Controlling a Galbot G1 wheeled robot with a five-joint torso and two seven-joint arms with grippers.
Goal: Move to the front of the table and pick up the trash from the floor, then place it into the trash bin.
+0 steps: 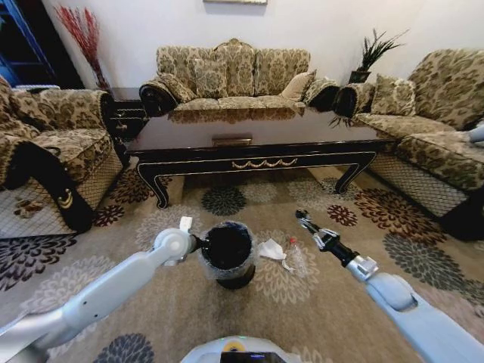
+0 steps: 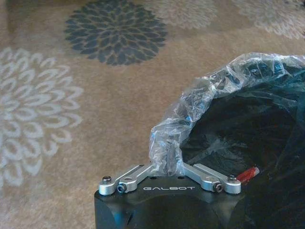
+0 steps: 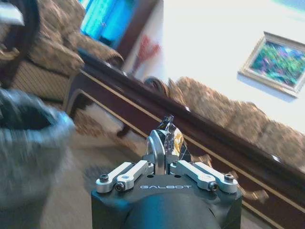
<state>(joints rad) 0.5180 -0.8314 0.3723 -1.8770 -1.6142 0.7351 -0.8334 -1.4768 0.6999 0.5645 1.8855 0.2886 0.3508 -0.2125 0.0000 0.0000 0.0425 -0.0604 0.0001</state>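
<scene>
Gripping the trash bin's (image 1: 228, 254) liner rim, left gripper (image 2: 167, 164) steadies it; right gripper (image 3: 166, 143) pinches dark, crinkly shiny wrapper.

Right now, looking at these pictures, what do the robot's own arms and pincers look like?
Both arms have smooth, rounded pale grey-white shells. The left pincer and right pincer each sit on a black block lettered GALBOT in white, with silver metal links fixed by dark screws. In the head view, the right forearm narrows to a slim black section near its pincer.
</scene>
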